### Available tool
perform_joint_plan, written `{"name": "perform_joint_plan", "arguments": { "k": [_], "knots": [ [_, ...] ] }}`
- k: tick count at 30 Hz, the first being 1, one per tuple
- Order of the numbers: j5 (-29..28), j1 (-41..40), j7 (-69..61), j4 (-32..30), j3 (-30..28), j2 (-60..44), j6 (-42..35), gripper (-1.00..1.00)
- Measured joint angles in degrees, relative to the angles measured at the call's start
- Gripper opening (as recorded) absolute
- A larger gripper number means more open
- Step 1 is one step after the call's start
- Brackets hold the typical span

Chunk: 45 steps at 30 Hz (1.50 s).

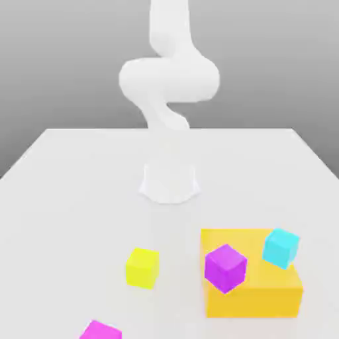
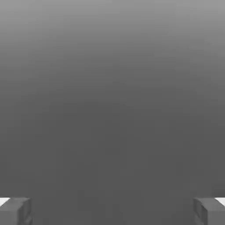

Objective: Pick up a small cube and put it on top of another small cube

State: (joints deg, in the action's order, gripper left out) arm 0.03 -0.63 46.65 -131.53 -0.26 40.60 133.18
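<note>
Gripper (image 2: 112,211): spread wide, grasping nothing, fingertips (image 2: 15,211) far apart over plain grey.
Arm (image 1: 169,79): raised above its base, well apart from every cube.
Yellow cube (image 1: 142,267): alone on the table (image 1: 66,198), far from the hand, untouched.
Purple cube (image 1: 226,267): far from the hand, at the edge of the big yellow block (image 1: 255,294).
Cyan cube (image 1: 281,247): on the same block, near the purple one, far from the hand.
Pink cube (image 1: 100,330): farthest from the hand, at the table's near edge.
Done: nothing yet, by the look of it.
Left: reach, grasp, lift, stack.
</note>
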Motion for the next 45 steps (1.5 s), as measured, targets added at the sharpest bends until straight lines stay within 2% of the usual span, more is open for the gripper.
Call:
{"name": "perform_joint_plan", "arguments": {
  "k": [28,33,34,40,45],
  "knots": [
    [2.78,-6.37,7.44,2.79,-3.97,-58.55,15.74,0.00],
    [4.10,-7.33,7.02,4.37,-3.35,-68.95,22.30,0.00],
    [4.25,-7.48,6.91,4.64,-3.17,-70.35,23.39,-1.00],
    [4.35,-7.56,6.86,4.78,-3.06,-71.06,23.97,-1.00],
    [3.44,-6.90,7.60,3.22,-3.89,-63.39,17.84,-1.00]
  ]
}}
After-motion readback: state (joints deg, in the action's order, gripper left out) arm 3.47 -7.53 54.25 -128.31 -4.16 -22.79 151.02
